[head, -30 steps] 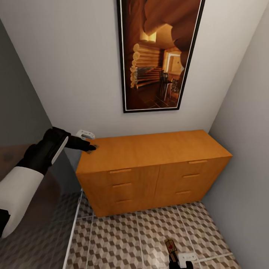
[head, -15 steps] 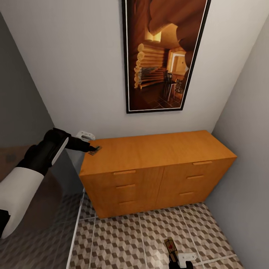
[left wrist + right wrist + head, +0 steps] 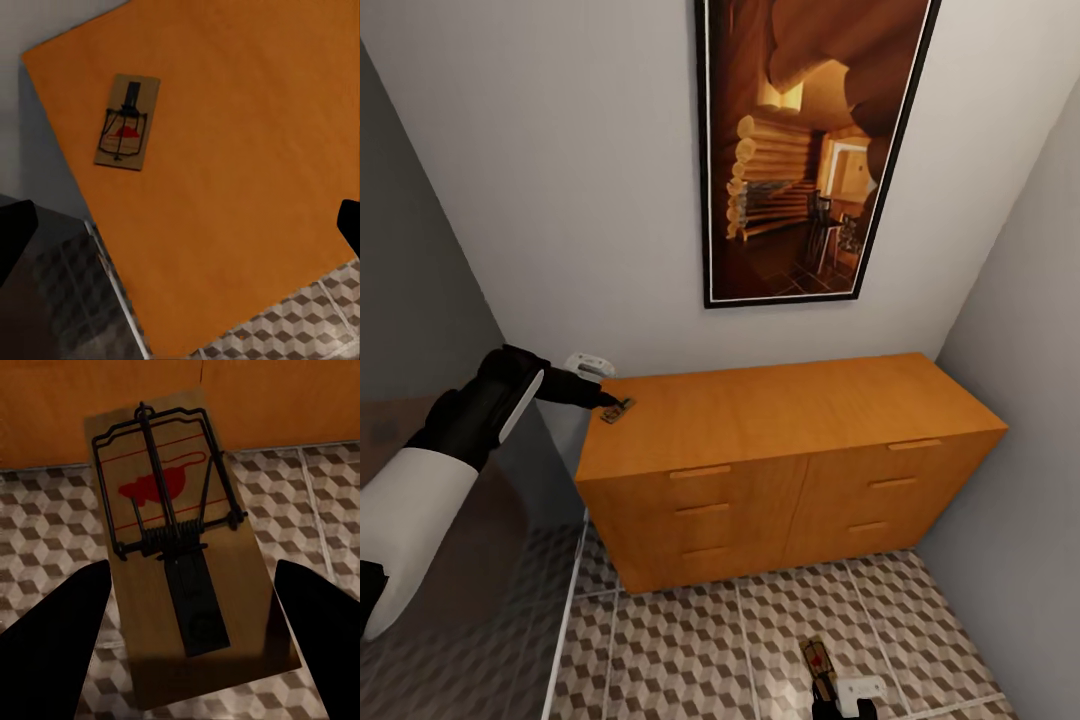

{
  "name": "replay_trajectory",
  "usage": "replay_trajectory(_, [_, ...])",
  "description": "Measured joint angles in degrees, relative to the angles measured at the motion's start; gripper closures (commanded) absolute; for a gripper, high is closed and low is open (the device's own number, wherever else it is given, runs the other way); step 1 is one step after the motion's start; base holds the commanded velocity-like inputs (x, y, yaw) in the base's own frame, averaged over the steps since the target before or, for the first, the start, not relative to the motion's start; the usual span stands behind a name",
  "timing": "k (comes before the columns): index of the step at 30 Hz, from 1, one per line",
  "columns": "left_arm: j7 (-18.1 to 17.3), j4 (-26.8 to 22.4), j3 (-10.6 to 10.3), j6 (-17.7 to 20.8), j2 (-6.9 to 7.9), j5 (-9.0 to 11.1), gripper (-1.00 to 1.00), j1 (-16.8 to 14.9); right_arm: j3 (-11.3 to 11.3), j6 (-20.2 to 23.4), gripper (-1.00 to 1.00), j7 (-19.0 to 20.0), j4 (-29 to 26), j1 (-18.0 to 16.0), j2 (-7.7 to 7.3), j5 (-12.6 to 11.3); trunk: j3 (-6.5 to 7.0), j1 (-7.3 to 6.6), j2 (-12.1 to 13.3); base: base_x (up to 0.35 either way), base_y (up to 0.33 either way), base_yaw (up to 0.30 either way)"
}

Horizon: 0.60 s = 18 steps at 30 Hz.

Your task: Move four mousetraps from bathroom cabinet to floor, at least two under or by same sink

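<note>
- Two mousetraps show: one mousetrap [image 3: 127, 121] lies flat on the cabinet [image 3: 780, 410] top near its back left corner, and a second mousetrap [image 3: 184, 559] is held low over the bathroom floor [image 3: 690, 650] in front of the drawers.
- Your left end effector [image 3: 603, 400] hovers right by the corner trap, fingers spread wide apart and nothing between them; centre them across the board's narrow sides before you close.
- Come down straight, since the trap sits close to the edge and a nudge could push it off the left side of the cabinet.
- Your right end effector [image 3: 184, 607] appears to grip its trap by the near end; I judge it held, not released.
- Cube-patterned tiles run up to the cabinet, grey walls close in on both sides, and a tall framed picture [image 3: 810, 150] hangs above.
</note>
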Motion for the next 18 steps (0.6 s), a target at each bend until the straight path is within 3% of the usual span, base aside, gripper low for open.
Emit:
replay_trajectory(11, [0.0, 3.2, -1.7, -1.2, 0.01, 0.0, -1.00, 0.0, 0.0, 0.0, 1.00, 0.0, 0.0, 0.0, 0.00, 0.0, 0.00, 0.00, 0.0, 0.209, 0.154, 0.000])
replay_trajectory(18, [0.0, 5.7, -2.3, -2.9, 0.00, 0.0, -1.00, 0.1, 0.0, 0.0, 1.00, 0.0, 0.0, 0.0, 0.00, 0.0, 0.00, 0.00, 0.0, 0.061, 0.036, 0.000])
